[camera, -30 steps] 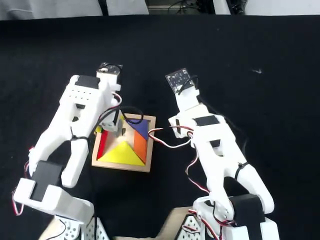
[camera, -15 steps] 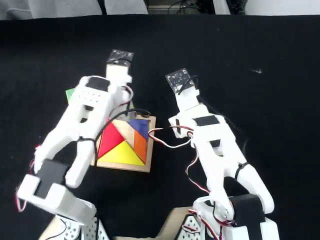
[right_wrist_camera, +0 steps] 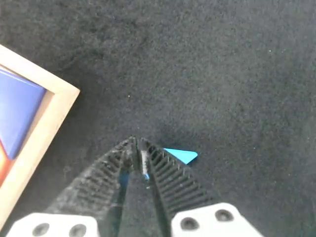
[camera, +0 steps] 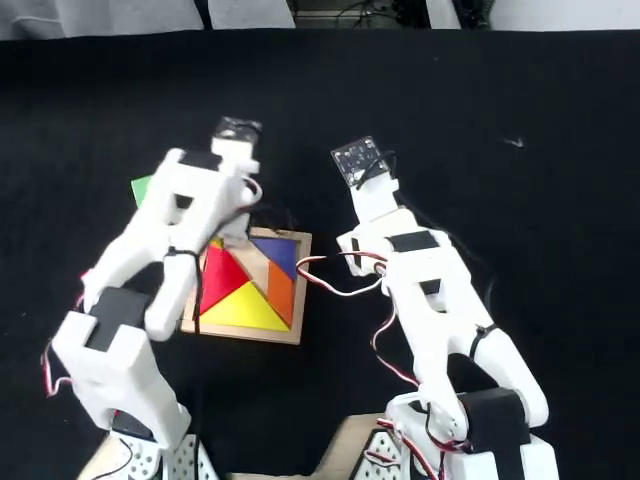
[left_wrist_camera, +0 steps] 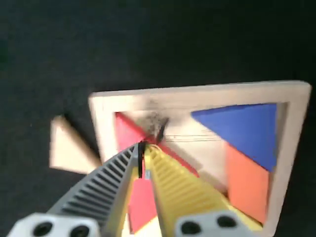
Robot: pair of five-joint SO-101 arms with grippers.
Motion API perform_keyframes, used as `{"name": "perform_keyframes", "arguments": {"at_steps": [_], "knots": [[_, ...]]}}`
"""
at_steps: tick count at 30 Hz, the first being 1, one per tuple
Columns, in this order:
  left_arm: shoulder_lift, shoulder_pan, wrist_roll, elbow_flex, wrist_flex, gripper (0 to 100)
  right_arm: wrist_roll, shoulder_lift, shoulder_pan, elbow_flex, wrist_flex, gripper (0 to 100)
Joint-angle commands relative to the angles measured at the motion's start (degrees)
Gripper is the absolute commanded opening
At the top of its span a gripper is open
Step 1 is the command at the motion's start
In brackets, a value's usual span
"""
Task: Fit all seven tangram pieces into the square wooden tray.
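Mid-desk on the black, felt-like desk [camera: 500,200], the square wooden tray [camera: 248,333] holds four flat, matt pieces: a red triangle [left_wrist_camera: 123,129], a yellow triangle [camera: 245,308], an orange piece [left_wrist_camera: 247,177] and a dark blue triangle [left_wrist_camera: 242,128]. The left pincer [left_wrist_camera: 141,146], closed on nothing, points at the red triangle, likely to press it flush. A pale wooden triangle [left_wrist_camera: 69,148] lies just outside the tray wall, and a green piece [camera: 140,188] lies toward the desk's left edge. Off the tray's far right corner, the closed right pincer [right_wrist_camera: 136,144] covers a small light-blue triangle [right_wrist_camera: 181,156]; whether it grips it is unclear.
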Motion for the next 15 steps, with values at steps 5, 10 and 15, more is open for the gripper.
{"name": "perform_keyframes", "arguments": {"at_steps": [5,10,15], "knots": [[0.2,-0.8,-1.1,-5.9,2.7,3,0.4,-0.1,0.4,-1.4,-0.9,1.1],[2.5,5.9,1.4,-4.4,-1.4,3,0.4,-0.1,0.5,-1.4,-0.9,1.1],[7.9,7.7,1.6,-3.7,-4.7,3,0.4,-0.1,0.5,-1.4,-0.8,1.1]]}}
